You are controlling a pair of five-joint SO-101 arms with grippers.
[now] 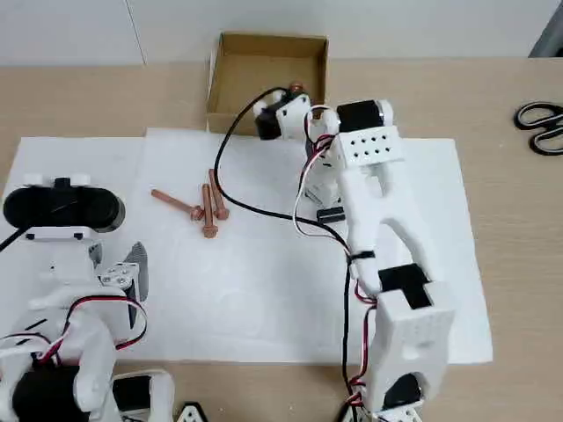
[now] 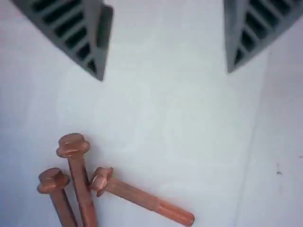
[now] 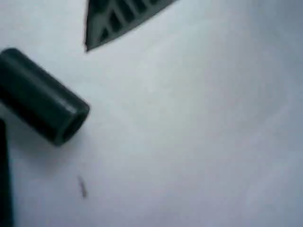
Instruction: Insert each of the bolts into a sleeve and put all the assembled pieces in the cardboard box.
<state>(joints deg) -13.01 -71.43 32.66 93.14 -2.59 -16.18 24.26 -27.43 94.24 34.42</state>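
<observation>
Left gripper is hanging wide open, with three copper-coloured, flange-headed bolts lying bunched just ahead of it.

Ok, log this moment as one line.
left gripper: open, near three bolts | bolts: loose, bare, on white sheet | black sleeve: lying on sheet by right arm | cardboard box: beyond sheet

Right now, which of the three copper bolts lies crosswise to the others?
The leftmost bolt in the high view: its shaft slants away sideways, with its head by the others. The other two bolts lie side by side, nearly parallel.
</observation>
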